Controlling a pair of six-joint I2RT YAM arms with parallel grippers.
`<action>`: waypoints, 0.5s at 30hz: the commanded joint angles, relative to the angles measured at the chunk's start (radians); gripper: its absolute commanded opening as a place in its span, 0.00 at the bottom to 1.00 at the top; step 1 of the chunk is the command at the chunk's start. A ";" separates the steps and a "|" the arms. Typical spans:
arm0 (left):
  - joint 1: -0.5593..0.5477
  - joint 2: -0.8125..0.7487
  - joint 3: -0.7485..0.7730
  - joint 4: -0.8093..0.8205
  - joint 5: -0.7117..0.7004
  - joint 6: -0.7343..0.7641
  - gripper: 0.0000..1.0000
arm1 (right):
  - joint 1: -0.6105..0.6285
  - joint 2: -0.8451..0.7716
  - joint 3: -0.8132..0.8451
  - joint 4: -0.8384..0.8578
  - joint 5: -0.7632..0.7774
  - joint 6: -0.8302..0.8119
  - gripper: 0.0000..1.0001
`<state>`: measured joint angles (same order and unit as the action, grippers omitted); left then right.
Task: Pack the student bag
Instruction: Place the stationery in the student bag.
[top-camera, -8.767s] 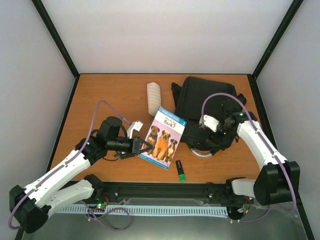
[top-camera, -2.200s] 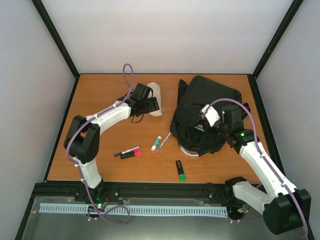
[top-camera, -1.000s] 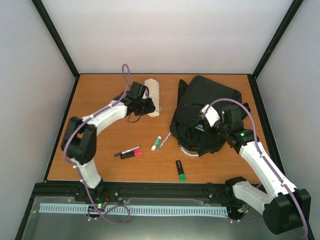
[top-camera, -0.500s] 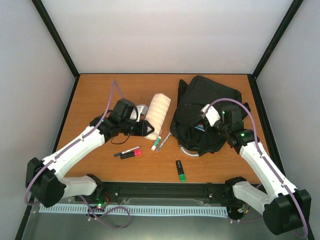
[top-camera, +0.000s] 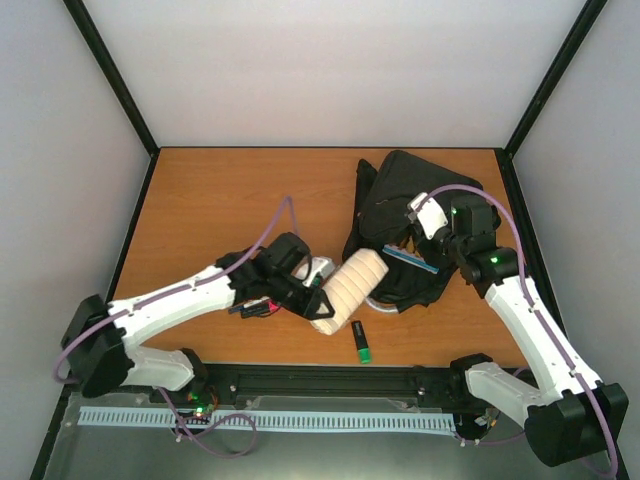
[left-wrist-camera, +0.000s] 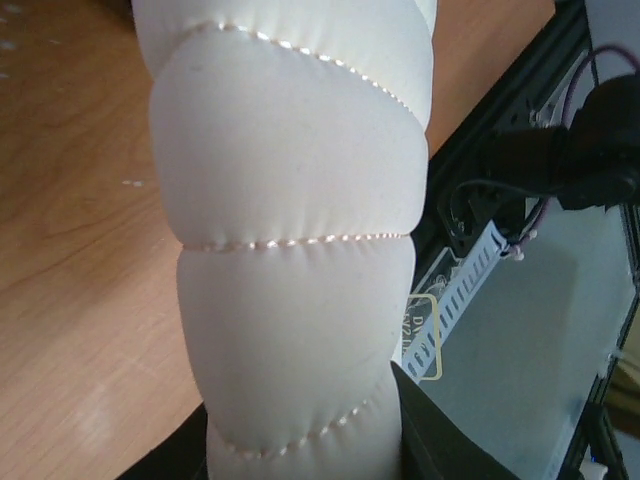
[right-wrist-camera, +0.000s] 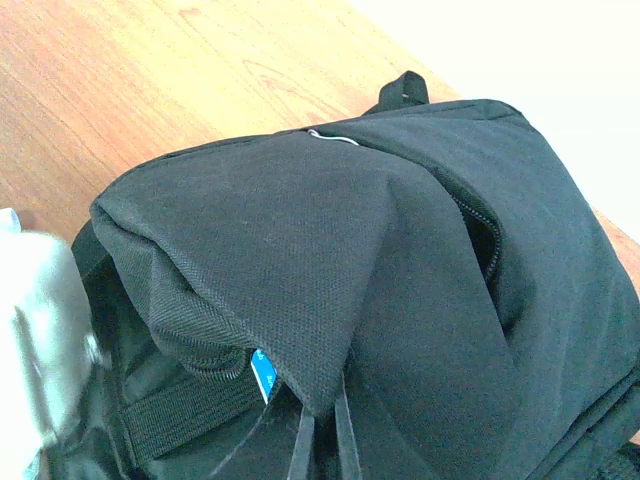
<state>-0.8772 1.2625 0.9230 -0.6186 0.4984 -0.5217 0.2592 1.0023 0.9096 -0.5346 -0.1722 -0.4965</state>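
The student bag (top-camera: 420, 195) is a big black backpack lying at the right of the table. My right gripper (top-camera: 428, 238) is shut on a fold of its top fabric (right-wrist-camera: 330, 300), holding the flap up; its thin fingertips (right-wrist-camera: 345, 440) pinch the cloth. A blue book edge (top-camera: 410, 258) shows in the opening, and its corner (right-wrist-camera: 262, 372) shows under the flap. My left gripper (top-camera: 315, 300) is shut on one end of a cream padded pouch (top-camera: 348, 290), which it holds near the bag's front. The pouch (left-wrist-camera: 290, 250) fills the left wrist view, with black fingers (left-wrist-camera: 430, 440) at its sides.
A green and black highlighter (top-camera: 362, 342) lies near the front edge. A red and black marker (top-camera: 258, 309) shows partly under my left arm. The table's front rail (top-camera: 330, 375) runs close below the pouch. A blurred pale shape (right-wrist-camera: 40, 330) sits at the left of the right wrist view.
My left arm has carried the pouch from the back middle to the front, beside the bag. The right gripper has lifted the bag's flap, so the blue book edge shows.
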 joint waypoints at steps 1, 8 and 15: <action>-0.066 0.109 0.092 0.082 0.022 0.055 0.30 | 0.001 -0.020 0.051 0.031 -0.036 0.014 0.06; -0.071 0.317 0.213 0.207 -0.064 0.058 0.26 | 0.000 -0.080 -0.025 0.074 -0.058 0.029 0.06; -0.064 0.491 0.322 0.259 -0.128 0.067 0.28 | 0.000 -0.126 -0.065 0.088 -0.087 0.023 0.06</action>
<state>-0.9401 1.6913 1.1629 -0.4240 0.4202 -0.4831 0.2577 0.9222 0.8448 -0.5308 -0.2016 -0.4835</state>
